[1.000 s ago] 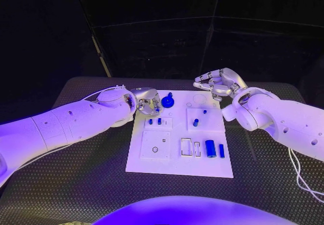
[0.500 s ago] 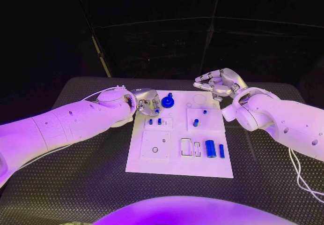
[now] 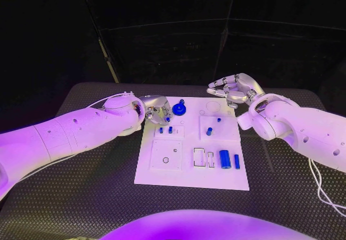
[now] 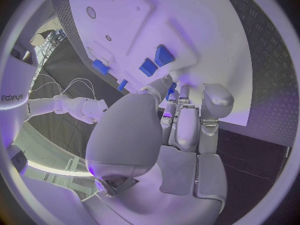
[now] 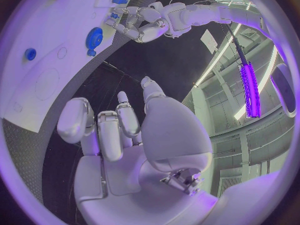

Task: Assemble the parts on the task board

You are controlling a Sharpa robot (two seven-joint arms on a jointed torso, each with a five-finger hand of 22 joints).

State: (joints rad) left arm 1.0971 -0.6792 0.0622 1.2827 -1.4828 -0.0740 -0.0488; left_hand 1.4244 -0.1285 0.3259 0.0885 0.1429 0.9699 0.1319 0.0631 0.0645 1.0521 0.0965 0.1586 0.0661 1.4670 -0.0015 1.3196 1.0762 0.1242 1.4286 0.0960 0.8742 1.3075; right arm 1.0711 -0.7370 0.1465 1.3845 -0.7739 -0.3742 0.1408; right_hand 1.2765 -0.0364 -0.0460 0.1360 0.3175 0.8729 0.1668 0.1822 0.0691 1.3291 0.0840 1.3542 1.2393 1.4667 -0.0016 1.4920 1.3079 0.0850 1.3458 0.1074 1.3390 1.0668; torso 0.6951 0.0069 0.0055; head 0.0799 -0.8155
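White task board (image 3: 189,175) lies mid-table, blue parts (image 3: 225,158) on it. Left hand (image 3: 156,110) curls at its far-left edge, pinching a small blue piece (image 4: 170,90). Right hand (image 3: 232,89) hovers beyond the far-right corner, fingers curled, empty.

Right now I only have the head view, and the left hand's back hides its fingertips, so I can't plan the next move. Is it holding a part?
Observer: Yes. In the left wrist view the left hand pinches a small blue part between thumb and finger, over the white task board.
Operator: And the right hand's palm?
Observer: The right wrist view shows the right hand with its palm bare and its fingers apart, holding nothing.
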